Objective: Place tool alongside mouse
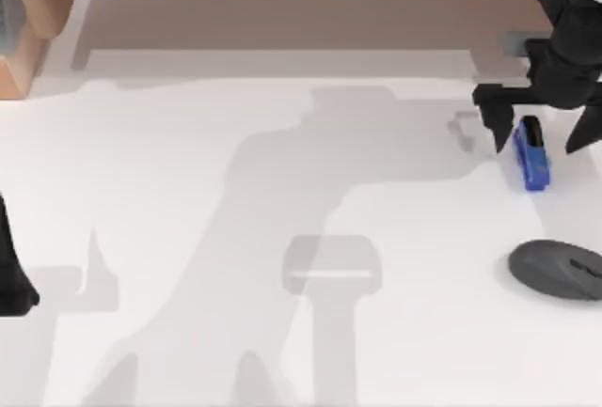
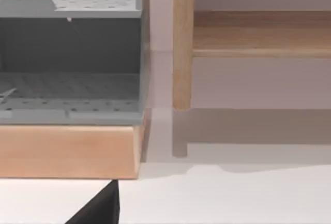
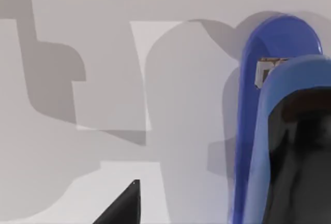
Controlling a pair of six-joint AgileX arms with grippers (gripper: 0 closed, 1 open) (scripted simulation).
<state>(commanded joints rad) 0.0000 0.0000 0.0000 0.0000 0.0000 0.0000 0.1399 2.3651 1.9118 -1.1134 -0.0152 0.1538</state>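
Our right hand (image 1: 543, 134) hangs spread wide around the blue tool (image 1: 532, 155) on the bench (image 1: 235, 238), well apart from the mouse (image 1: 560, 269), either gripping or releasing; our left hand (image 1: 14, 275) idles at the left edge, grip unclear.

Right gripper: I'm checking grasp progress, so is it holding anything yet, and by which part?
Nothing is held. The right gripper hangs open astride the black end of the blue tool, fingers apart on either side, not closed on it.
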